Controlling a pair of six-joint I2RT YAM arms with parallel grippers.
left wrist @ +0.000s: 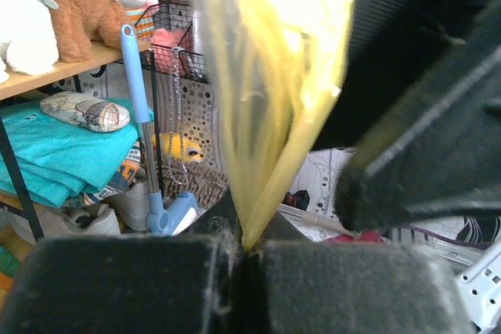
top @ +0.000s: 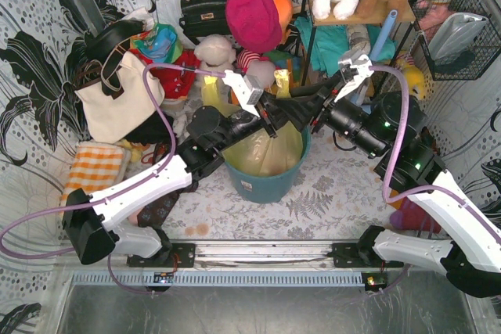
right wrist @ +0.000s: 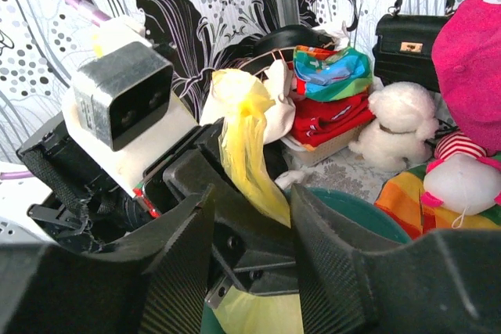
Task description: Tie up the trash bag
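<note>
Black foam pads (left wrist: 117,287) of the left gripper (left wrist: 239,260) pinch a twisted ear of the thin translucent yellow-green plastic trash bag (left wrist: 270,99), rising upright above the teal round plastic bucket (top: 262,185); the right gripper (right wrist: 252,224), spread, straddles it.

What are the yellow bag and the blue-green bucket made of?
The yellow bag looks like thin plastic film: it is glossy, see-through and wrinkled into folds. The bucket is probably hard plastic with a smooth finish: its wall is even and round.

Yellow-green trash bag (top: 266,152) — teal bucket (top: 275,185), cream tote (top: 117,103), orange-checked cloth (top: 94,168)
</note>
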